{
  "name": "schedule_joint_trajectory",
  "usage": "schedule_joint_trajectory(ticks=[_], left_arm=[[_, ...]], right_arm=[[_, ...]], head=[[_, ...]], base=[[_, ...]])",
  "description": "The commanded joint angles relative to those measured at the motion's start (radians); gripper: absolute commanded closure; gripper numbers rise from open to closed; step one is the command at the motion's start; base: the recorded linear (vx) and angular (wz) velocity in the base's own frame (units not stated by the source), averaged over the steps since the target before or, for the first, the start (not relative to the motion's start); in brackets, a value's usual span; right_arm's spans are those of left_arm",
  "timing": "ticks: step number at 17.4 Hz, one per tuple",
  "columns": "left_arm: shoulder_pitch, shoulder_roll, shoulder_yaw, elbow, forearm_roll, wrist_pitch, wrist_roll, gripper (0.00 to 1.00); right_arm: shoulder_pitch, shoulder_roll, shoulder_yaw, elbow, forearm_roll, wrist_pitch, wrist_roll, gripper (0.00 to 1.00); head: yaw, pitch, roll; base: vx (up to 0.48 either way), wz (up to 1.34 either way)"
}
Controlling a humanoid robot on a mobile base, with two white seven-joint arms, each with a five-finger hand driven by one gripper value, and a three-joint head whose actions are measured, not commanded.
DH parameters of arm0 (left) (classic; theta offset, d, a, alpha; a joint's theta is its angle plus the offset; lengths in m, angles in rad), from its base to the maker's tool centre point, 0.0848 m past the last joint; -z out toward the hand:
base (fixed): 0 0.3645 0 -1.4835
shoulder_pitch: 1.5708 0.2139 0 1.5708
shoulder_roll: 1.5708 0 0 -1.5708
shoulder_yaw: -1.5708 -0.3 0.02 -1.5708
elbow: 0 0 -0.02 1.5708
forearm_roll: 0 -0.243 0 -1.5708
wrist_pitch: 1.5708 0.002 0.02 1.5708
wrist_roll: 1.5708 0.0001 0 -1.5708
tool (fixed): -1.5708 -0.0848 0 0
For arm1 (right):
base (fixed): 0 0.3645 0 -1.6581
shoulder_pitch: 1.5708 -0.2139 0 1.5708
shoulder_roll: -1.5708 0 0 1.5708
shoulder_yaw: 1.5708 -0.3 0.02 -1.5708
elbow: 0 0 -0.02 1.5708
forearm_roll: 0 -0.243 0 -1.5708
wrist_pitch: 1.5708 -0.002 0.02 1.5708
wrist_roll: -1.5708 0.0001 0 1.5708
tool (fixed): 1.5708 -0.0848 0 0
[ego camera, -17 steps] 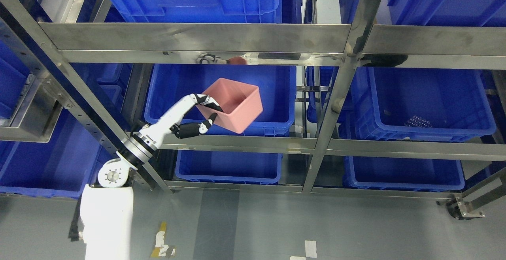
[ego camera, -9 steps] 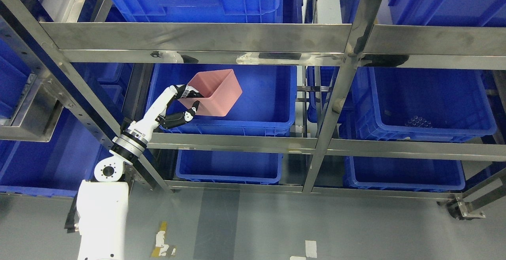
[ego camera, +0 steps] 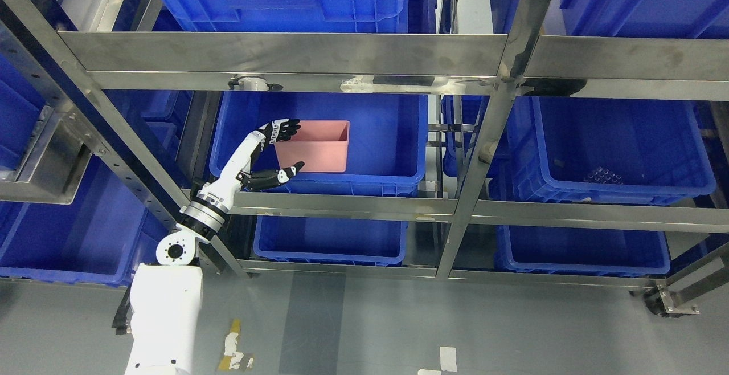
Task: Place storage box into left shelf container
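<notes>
**Steel, plastic and painted floor**

The shelf frame (ego camera: 285, 53) is brushed, smudged reflective metal. Within it, the blue container (ego camera: 393, 135) is ribbed glossy plastic; the pink storage box (ego camera: 319, 155) inside is smooth matt plastic. Below the frame, the floor (ego camera: 512, 329) looks dull grey.

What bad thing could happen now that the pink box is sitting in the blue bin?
The left hand has its fingers spread right beside the pink plastic storage box. Pulling back carelessly might nudge or tip it inside the blue plastic bin. The arm could also bump the steel shelf rail just below it.
</notes>
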Motion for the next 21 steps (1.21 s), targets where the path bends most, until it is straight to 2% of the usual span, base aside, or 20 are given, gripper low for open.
schedule_joint_trajectory(ticks=[1,3,4,7,9,11,12,13,14,16,18,21], left_arm=[[-0.015,0.0,0.011,-0.004,0.009,-0.005,0.011,0.26],[-0.004,0.0,-0.006,-0.027,0.02,0.001,0.01,0.17],[0.01,0.0,-0.039,-0.027,0.051,0.005,0.01,0.17],[0.05,0.0,-0.163,-0.041,0.246,0.005,0.023,0.1],[0.109,0.0,-0.257,-0.113,0.363,0.006,0.119,0.04],[0.188,0.0,-0.345,-0.231,0.411,0.012,0.264,0.01],[0.226,0.0,-0.389,-0.309,0.443,0.043,0.351,0.0],[0.281,0.0,-0.438,-0.461,0.483,0.126,0.441,0.0],[0.354,0.0,-0.492,-0.672,0.517,0.25,0.492,0.0],[0.419,0.0,-0.538,-0.902,0.522,0.409,0.502,0.0],[0.442,0.0,-0.563,-1.013,0.522,0.487,0.5,0.0],[0.443,0.0,-0.544,-1.014,0.522,0.494,0.497,0.0]], right_arm=[[0.008,-0.017,0.0,-0.017,-0.002,-0.001,-0.001,0.0],[0.008,-0.017,0.0,-0.017,-0.003,-0.001,-0.001,0.0],[0.008,-0.017,0.0,-0.017,-0.003,-0.001,-0.001,0.0],[0.008,-0.017,0.0,-0.017,-0.003,-0.001,-0.001,0.0],[0.008,-0.017,0.0,-0.017,-0.003,-0.001,-0.001,0.0],[0.008,-0.017,0.0,-0.017,-0.003,-0.001,-0.001,0.0],[0.008,-0.017,0.0,-0.017,-0.003,-0.001,-0.001,0.0],[0.008,-0.017,0.0,-0.017,-0.003,-0.001,-0.001,0.0],[0.008,-0.017,0.0,-0.017,-0.003,-0.001,-0.001,0.0],[0.008,-0.017,0.0,-0.017,-0.003,-0.001,-0.001,0.0],[0.008,-0.017,0.0,-0.017,-0.003,-0.001,-0.001,0.0],[0.008,-0.017,0.0,-0.017,-0.003,-0.001,-0.001,0.0]], head=[[0.0,0.0,0.0],[0.0,0.0,0.0],[0.0,0.0,0.0],[0.0,0.0,0.0],[0.0,0.0,0.0],[0.0,0.0,0.0],[0.0,0.0,0.0],[0.0,0.0,0.0],[0.0,0.0,0.0],[0.0,0.0,0.0],[0.0,0.0,0.0],[0.0,0.0,0.0]], base=[[0.0,0.0],[0.0,0.0],[0.0,0.0],[0.0,0.0],[0.0,0.0],[0.0,0.0],[0.0,0.0],[0.0,0.0],[0.0,0.0],[0.0,0.0],[0.0,0.0],[0.0,0.0]])
